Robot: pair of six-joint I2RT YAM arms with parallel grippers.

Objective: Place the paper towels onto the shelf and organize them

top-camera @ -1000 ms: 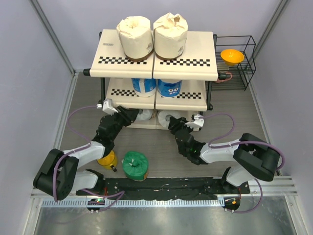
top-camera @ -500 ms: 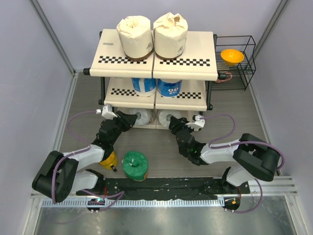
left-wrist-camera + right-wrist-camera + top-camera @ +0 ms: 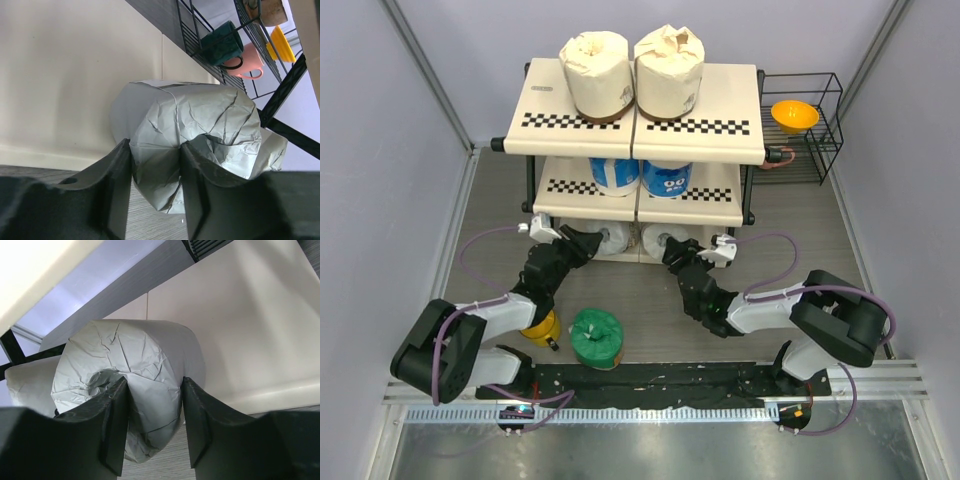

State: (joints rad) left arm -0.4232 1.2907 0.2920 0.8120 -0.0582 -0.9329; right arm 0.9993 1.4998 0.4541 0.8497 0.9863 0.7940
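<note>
The shelf holds two cream paper towels on its top board, two blue-and-white ones on the middle and two grey ones on the bottom. My left gripper is shut on the wall of the left grey roll, one finger in its centre hole. My right gripper pinches the wall of the right grey roll the same way. Both rolls lie on the bottom board. A green roll stands on the table between the arms.
A small yellow mug stands by the left arm, close to the green roll. A black wire rack with an orange bowl stands right of the shelf; a green mug and a pink mug hang there.
My left gripper has moved slightly down at the shelf's bottom tier with its grey roll. The right gripper has stayed in place at its roll.
</note>
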